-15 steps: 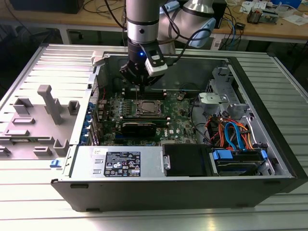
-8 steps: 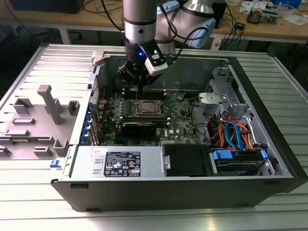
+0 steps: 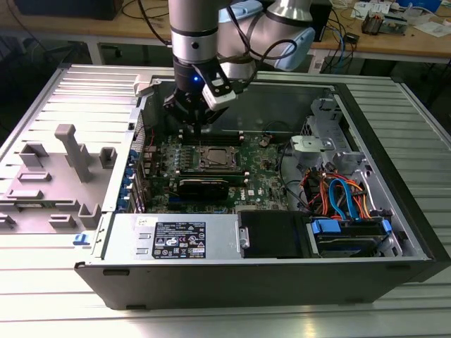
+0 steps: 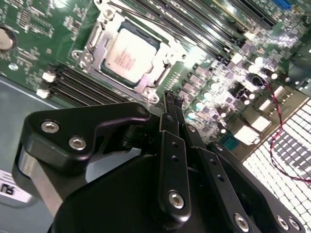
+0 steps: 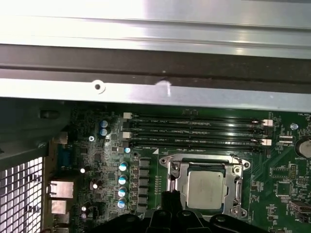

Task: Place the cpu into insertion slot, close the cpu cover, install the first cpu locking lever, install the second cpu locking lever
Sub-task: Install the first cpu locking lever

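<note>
Grey robot arm reaches down into open black computer case lying on ribbed grey metal table. Black two-finger gripper hangs low over green circuit board, on the far side of the socket and near the long black memory slots.

In both wrist views the gripper has its thin black fingers pressed together with only a slit between them, and nothing is held. Tips sit just beside one corner of the socket, above the board, apart from the chip.

Small flat square cpu with dull silver-grey top lies seated in the square silver-rimmed insertion slot, flat and square to it. Thin silvery metal cpu cover frame is down around the chip, which shows through the window.

Thin wire runs along one edge of the frame; cannot tell if any locking lever is latched.
</note>
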You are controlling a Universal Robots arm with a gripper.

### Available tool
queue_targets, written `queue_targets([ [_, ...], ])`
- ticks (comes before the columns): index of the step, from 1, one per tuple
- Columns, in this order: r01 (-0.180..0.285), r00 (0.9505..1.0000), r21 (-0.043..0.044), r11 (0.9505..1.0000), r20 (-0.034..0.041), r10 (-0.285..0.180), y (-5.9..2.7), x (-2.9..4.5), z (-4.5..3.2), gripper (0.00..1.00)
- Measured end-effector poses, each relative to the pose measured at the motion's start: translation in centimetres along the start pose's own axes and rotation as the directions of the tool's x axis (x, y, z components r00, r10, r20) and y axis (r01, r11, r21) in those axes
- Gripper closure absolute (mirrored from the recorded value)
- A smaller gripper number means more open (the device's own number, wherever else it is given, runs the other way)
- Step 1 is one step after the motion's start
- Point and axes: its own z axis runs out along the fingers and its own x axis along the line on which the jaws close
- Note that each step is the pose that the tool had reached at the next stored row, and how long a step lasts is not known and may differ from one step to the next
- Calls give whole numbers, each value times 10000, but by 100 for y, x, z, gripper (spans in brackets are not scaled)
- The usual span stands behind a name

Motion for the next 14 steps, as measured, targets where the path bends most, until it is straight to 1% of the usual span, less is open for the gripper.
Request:
queue_targets([
  [3,50,10000,0,10000,3,-50,3,67,-1,89],
  [4,65,10000,1,10000,2,-65,4,79,-5,89],
  [5,79,10000,0,10000,2,-79,3,79,-16,89],
  [7,102,9999,0,9999,5,-102,1,83,-69,89],
  [8,105,9999,-1,9999,5,-105,0,85,-83,89],
  [10,117,9999,-12,9999,8,-117,1,86,-87,89],
  [11,138,9999,-80,9999,13,-138,0,87,-88,89],
  [12,165,9999,-229,9996,23,-165,0,87,-88,89],
  [14,180,9998,-359,9992,32,-179,0,87,-87,89],
])
